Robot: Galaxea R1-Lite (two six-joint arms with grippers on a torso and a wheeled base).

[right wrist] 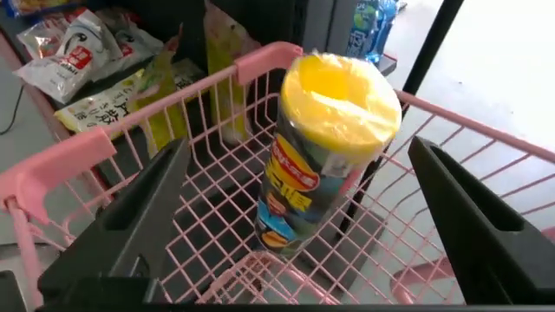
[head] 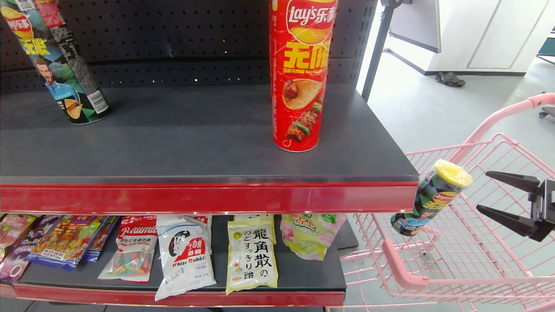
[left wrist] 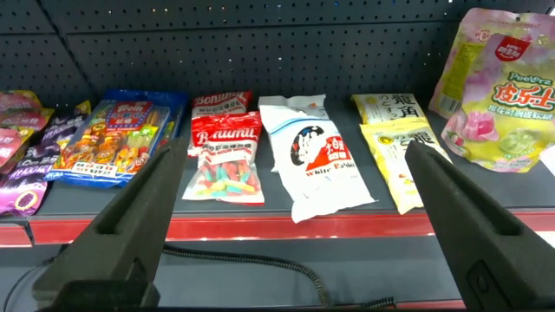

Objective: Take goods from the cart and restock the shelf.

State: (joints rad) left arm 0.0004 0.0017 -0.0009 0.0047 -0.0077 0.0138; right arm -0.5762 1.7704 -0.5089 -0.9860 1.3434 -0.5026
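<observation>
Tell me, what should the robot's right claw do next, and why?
Probably ease the right gripper forward until its open jaws sit either side of the yellow-lidded can, then close. The can leans in the pink cart just ahead of the gripper, not yet held, and the upper shelf has bare space for it.

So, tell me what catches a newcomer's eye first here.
The tall red chip can stands upright on the upper shelf, right of its middle. Next comes the yellow-lidded dark can leaning inside the pink cart, with the right gripper open beside it, not touching.
</observation>
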